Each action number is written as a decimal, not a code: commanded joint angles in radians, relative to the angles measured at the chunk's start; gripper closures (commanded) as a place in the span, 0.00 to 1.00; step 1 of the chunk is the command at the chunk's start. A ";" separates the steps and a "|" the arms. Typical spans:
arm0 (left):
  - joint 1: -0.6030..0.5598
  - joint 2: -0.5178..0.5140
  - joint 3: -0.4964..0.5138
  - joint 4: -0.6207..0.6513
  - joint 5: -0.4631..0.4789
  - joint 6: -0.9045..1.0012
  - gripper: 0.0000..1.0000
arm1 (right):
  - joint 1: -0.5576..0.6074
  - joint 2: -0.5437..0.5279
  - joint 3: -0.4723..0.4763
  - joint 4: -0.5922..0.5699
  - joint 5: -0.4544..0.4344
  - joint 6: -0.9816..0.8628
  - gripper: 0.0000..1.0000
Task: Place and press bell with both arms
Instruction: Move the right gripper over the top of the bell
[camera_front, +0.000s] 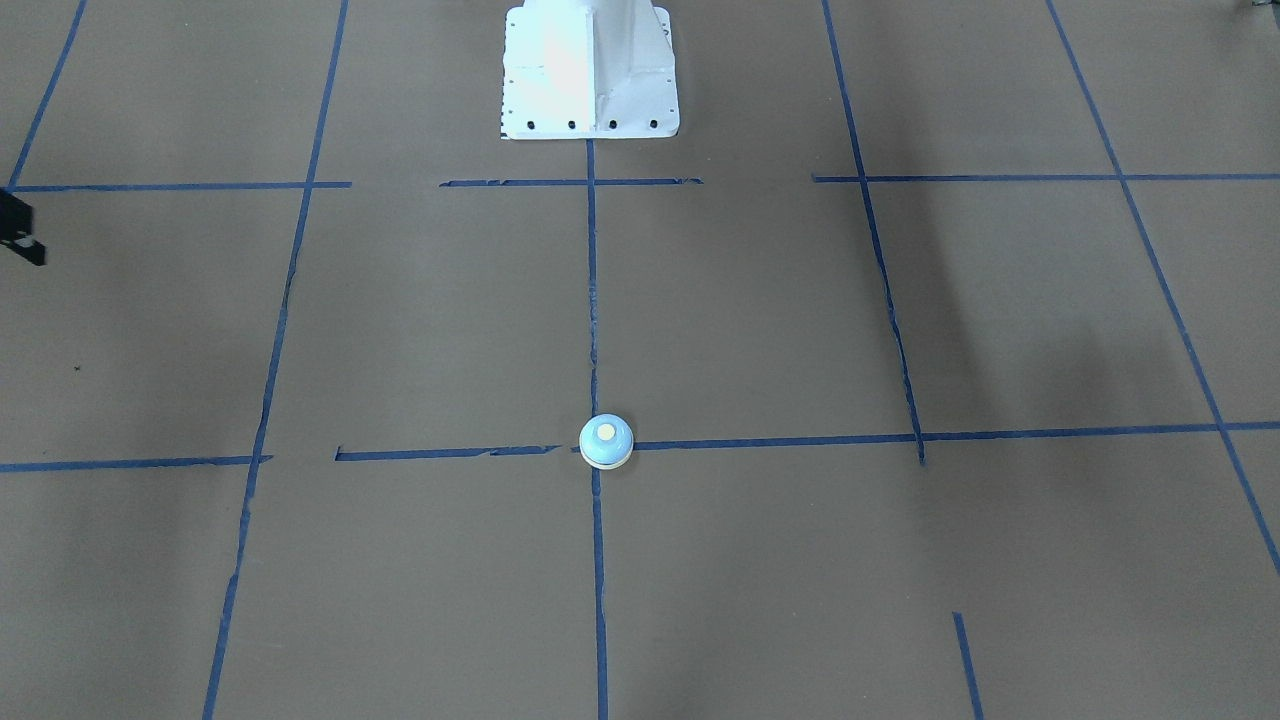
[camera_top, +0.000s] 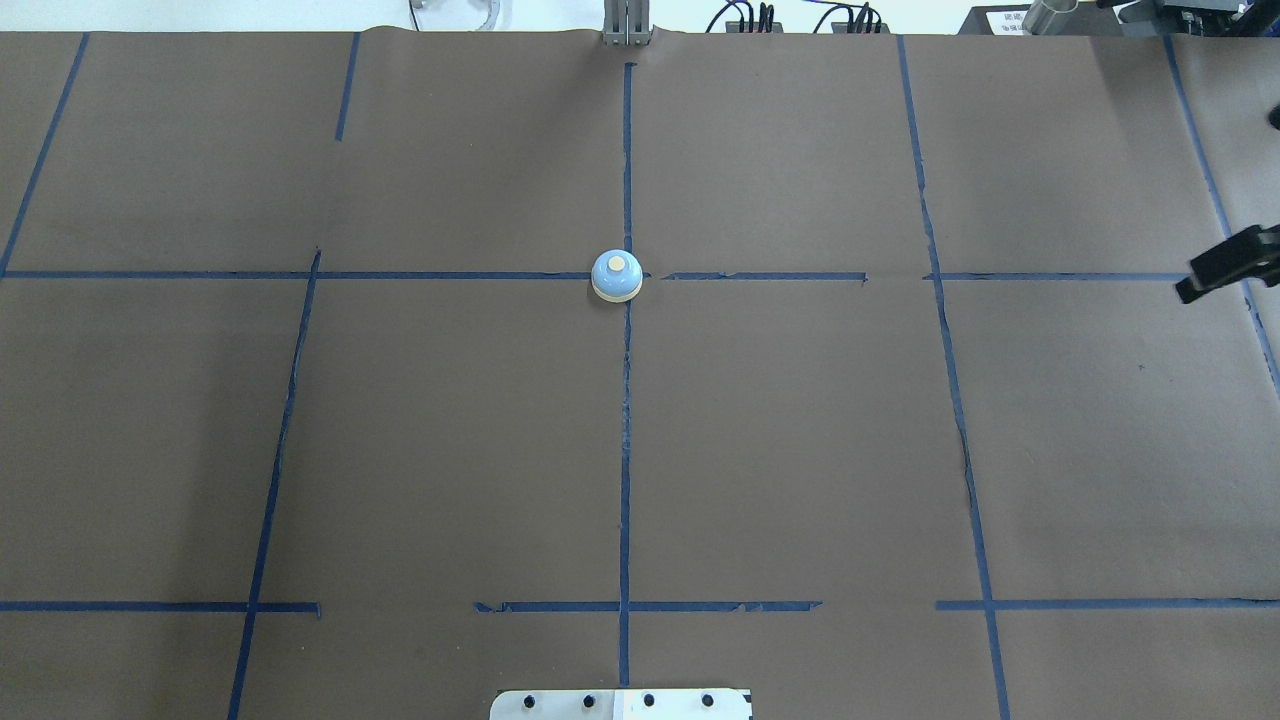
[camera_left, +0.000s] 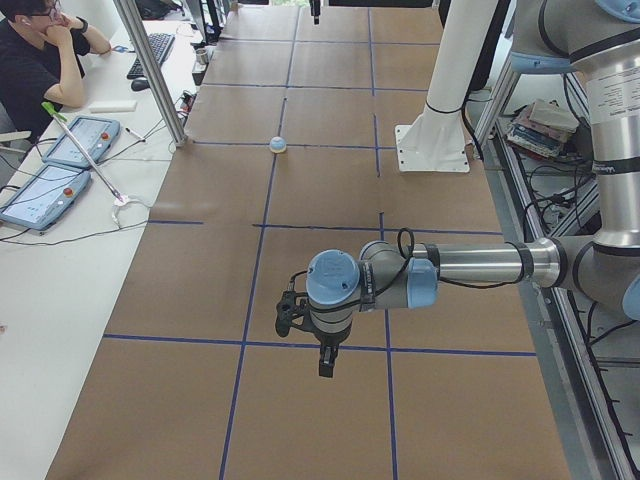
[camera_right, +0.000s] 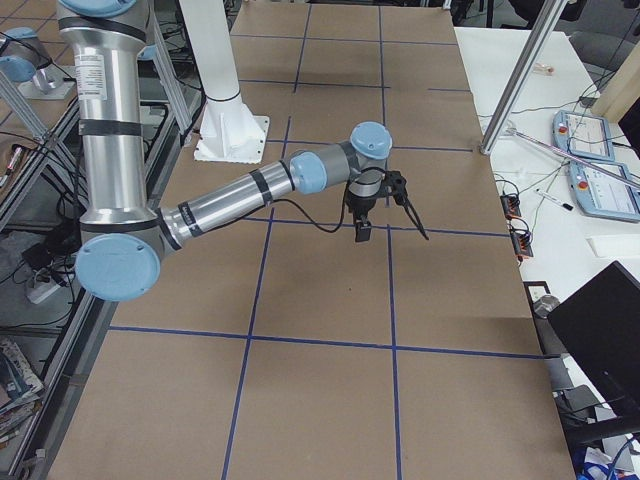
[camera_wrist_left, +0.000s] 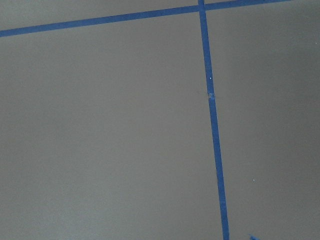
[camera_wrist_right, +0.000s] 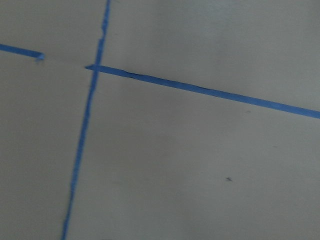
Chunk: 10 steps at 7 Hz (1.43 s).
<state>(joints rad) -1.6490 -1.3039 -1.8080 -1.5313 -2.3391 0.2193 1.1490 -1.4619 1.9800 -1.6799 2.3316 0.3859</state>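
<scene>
The bell (camera_front: 606, 441) is a small pale-blue dome with a cream button. It stands upright where two blue tape lines cross at the middle of the table, and also shows in the overhead view (camera_top: 617, 275) and the left side view (camera_left: 279, 146). No gripper touches it. My left gripper (camera_left: 312, 335) hangs above the table far from the bell and shows only in the left side view, so I cannot tell its state. My right gripper (camera_right: 405, 215) shows as a black sliver at the overhead view's right edge (camera_top: 1222, 268), far from the bell, and I cannot tell its state. Both wrist views show only paper and tape.
The table (camera_top: 800, 450) is covered in brown paper with a grid of blue tape. The white bolted pedestal (camera_front: 590, 70) stands at the robot's edge. A metal post (camera_left: 150, 70) and a person with tablets (camera_left: 40, 60) are on the far side.
</scene>
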 joint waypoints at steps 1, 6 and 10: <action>0.000 0.000 -0.008 -0.001 -0.002 0.000 0.00 | -0.257 0.319 -0.117 0.000 -0.096 0.328 0.00; 0.000 0.005 -0.014 0.000 -0.003 0.000 0.00 | -0.440 0.966 -0.837 0.151 -0.294 0.718 0.03; 0.000 0.005 -0.014 0.000 -0.005 0.000 0.00 | -0.512 1.014 -1.004 0.289 -0.396 0.817 0.98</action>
<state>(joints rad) -1.6490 -1.2983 -1.8224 -1.5309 -2.3434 0.2194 0.6538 -0.4465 0.9817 -1.3782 1.9674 1.1942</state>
